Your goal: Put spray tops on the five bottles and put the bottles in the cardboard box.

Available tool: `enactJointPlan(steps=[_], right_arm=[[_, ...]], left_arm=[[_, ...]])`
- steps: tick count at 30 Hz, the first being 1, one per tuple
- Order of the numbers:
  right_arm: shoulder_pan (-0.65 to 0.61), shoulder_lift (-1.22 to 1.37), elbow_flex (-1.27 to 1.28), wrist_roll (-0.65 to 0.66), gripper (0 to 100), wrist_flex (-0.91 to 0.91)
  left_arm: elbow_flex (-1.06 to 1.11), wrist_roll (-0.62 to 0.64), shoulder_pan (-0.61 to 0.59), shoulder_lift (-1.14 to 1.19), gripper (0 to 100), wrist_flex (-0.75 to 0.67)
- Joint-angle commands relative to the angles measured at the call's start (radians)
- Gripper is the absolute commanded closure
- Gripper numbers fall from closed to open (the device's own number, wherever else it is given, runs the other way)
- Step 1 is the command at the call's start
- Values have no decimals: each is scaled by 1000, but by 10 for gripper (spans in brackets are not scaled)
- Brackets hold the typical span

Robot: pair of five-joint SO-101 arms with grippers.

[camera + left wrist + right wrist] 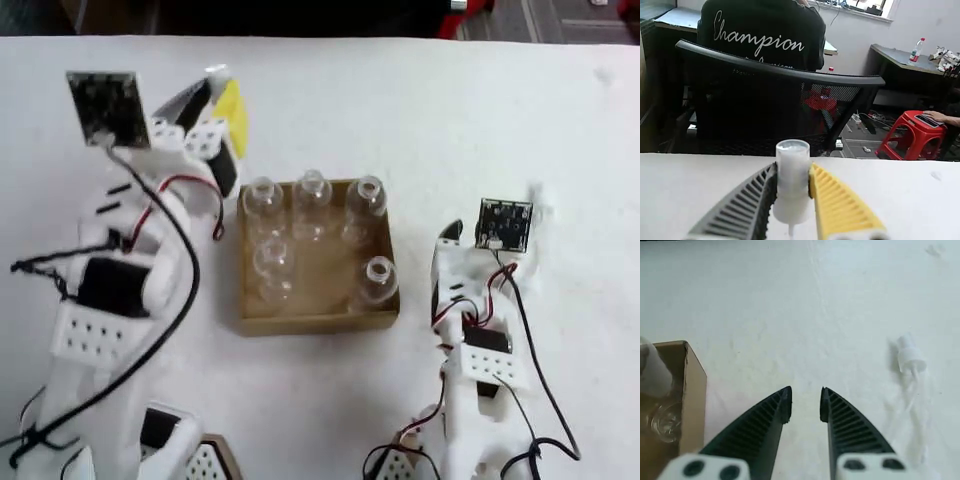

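A cardboard box (312,322) sits mid-table with several clear bottles standing in it, among them one at the back (313,191) and one at the front right (378,276). Left of the box's far corner, my left gripper (215,95) is held above the table, its black and yellow fingers shut on a white spray top (792,186) that stands upright with its tube hanging down. My right gripper (806,403) hovers open over bare table just right of the box (692,390), holding nothing. Another white spray top (909,357) lies on the table beyond it, to the right.
The white-covered table (450,110) has free room behind and to the right of the box. Red and black cables (175,215) run along both arms. A black mesh chair (775,100) stands past the table's far edge.
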Motion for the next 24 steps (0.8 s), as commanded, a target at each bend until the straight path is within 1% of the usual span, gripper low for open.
enactJointPlan(steps=[1,6,11,19,24], right_arm=[[8,1,-25,3,920,-21],[8,1,-25,3,920,-21],[8,1,-25,3,920,-21],[7,1,-25,3,920,-21],[7,1,-25,5,920,-21]], left_arm=[[-120,-12,7,101,977,-3],[-135,-5,5,130,977,-5],[-126,-6,-1,133,977,-92],[-123,-6,4,134,977,-95],[-63,-8,5,136,977,-124]])
